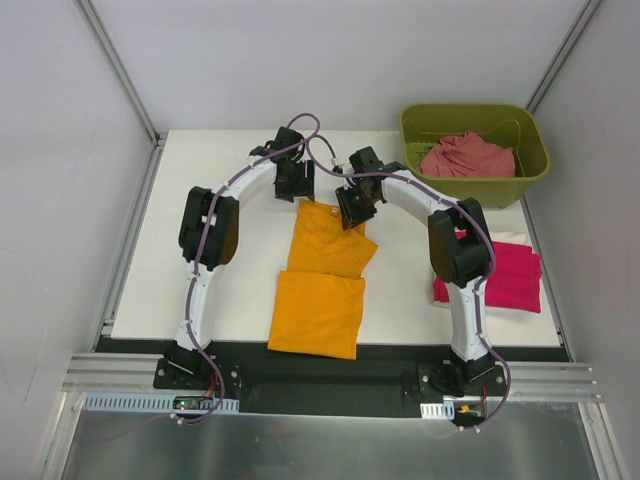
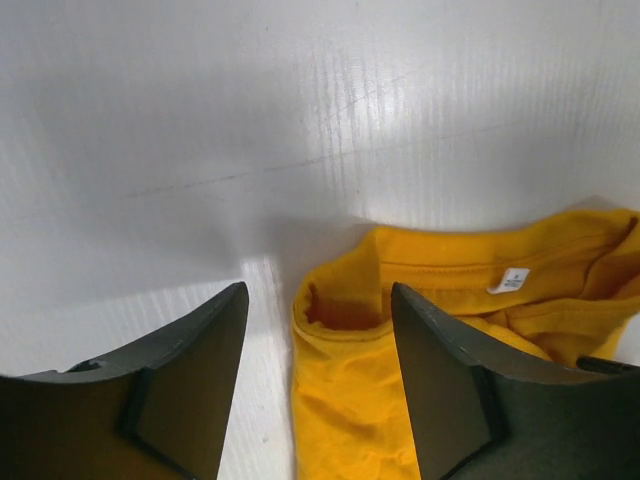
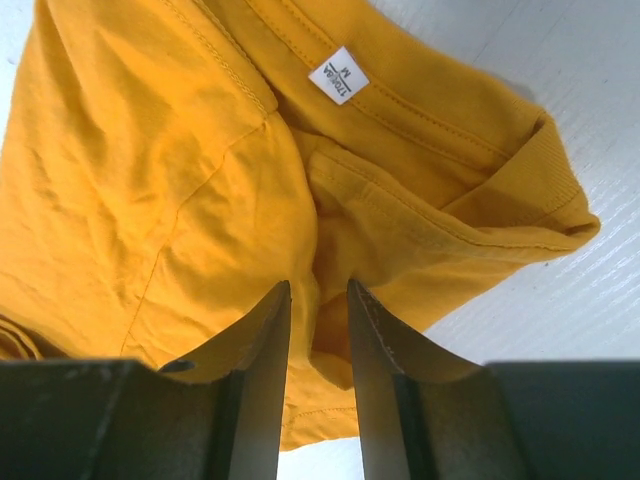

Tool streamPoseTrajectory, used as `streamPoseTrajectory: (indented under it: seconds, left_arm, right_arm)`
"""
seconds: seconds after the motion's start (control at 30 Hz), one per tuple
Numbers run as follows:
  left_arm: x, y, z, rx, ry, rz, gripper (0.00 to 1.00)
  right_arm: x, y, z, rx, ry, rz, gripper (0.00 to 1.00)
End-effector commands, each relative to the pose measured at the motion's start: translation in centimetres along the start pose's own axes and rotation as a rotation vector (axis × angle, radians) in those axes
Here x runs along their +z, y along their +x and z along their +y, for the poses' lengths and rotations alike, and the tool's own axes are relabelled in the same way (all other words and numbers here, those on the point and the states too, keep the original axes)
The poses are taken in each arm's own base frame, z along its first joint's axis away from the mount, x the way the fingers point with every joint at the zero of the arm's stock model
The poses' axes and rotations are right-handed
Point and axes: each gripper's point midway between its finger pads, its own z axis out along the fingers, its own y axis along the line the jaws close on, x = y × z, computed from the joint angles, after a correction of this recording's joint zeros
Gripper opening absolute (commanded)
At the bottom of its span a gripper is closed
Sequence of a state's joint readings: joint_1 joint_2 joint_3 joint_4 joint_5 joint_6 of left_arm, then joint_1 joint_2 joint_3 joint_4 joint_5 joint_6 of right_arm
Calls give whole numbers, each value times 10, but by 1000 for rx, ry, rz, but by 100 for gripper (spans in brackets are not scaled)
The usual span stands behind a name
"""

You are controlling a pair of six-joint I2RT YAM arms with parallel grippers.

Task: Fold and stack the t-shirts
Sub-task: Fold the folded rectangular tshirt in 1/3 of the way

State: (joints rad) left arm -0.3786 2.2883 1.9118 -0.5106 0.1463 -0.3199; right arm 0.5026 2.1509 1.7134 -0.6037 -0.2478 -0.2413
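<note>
- While the orange-yellow t-shirt (image 1: 318,290) lies in the middle of the white table (image 1: 237,277), its long axis is seen to run from the near edge toward the far side. The collar end is farthest from the arm bases, and both grippers are gathered there.
- The left gripper (image 2: 318,295) is about half open and closing. The shirt's far left corner, beside the ribbed collar (image 2: 340,312), is seen below the gap and under the right-hand finger, while bare table lies under the other finger.
- The right gripper (image 3: 317,290) is drawn narrow. A raised ridge of orange cloth is seen between its fingers, short of the neck label (image 3: 338,75), and is not yet pinched.
- Neither arm can be called the nearer, as each is placed at its own corner of the collar end.
- A fold along the long axis is judged to come next, with the collar end carried toward the near hem once the left corner is gripped.
- A cloth edge is seen crossing the shirt about midway, and the near part reaches just past the table's near edge.
- The magenta t-shirt (image 1: 505,278) is laid folded at the right, well apart. The salmon-pink t-shirt (image 1: 468,157) is crumpled inside the olive-green bin (image 1: 420,120) at the far right corner.
</note>
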Motion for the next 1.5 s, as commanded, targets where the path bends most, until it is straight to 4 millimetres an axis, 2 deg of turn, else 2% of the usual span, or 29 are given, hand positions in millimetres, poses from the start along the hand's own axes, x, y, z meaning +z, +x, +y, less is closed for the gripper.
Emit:
streamPoseTrajectory:
  seconds: [0.0,0.03,0.07,0.1,0.17,0.2,0.23,0.33,0.5,0.7,0.77,0.97,1.0,1.07,1.2,1.27,1.33,1.37,1.47]
  left_arm:
    - [4,-1,5,29,-32,18,54]
    - [7,-1,6,27,-36,21,50]
    - [8,1,7,28,-40,26,41]
    - [7,1,7,30,-37,27,38]
    - [7,1,5,29,-28,30,27]
    - [5,0,3,30,-21,29,18]
    - [4,-1,2,30,-14,27,12]
    - [0,-6,-1,36,-5,14,2]
    - [0,-10,0,23,12,13,0]
    - [0,-11,6,-24,33,22,0]
    - [0,-14,11,-38,29,19,0]
    - [-1,-15,20,-88,68,34,0]
    - [2,-15,25,-99,67,40,0]
    - [3,-14,26,-105,80,45,0]
    - [6,-13,24,-93,102,51,0]
    - [5,-14,24,-93,98,47,0]
    - [3,-15,26,-92,89,41,0]
    - [3,-15,26,-91,85,40,0]
    - [1,-16,28,-87,73,31,0]
  right_arm:
    - [-5,-6,0,-32,-7,-5,33]
    - [-5,-5,1,-35,-10,-3,33]
    - [-5,-5,1,-38,-15,-3,33]
    - [-4,-4,3,-38,-23,1,31]
    - [-5,-2,7,-34,-38,6,25]
    - [-6,-3,10,-32,-57,3,15]
    - [-8,-5,14,-34,-71,-3,12]
    - [-19,-15,31,-46,-121,-47,3]
    - [-38,-36,55,-57,-217,-136,1]
    - [-51,-57,65,-64,-259,-204,1]
    - [-49,-61,66,-53,-266,-213,1]
    - [-31,-77,46,35,-289,-278,1]
    - [-34,-87,48,55,-346,-318,0]
    - [-30,-87,53,57,-416,-321,0]
    - [-25,-95,64,33,-450,-358,1]
    - [-18,-99,54,52,-408,-362,1]
    - [-8,-97,44,80,-376,-341,1]
    - [-6,-101,41,79,-357,-346,4]
    - [15,-86,32,115,-324,-260,9]
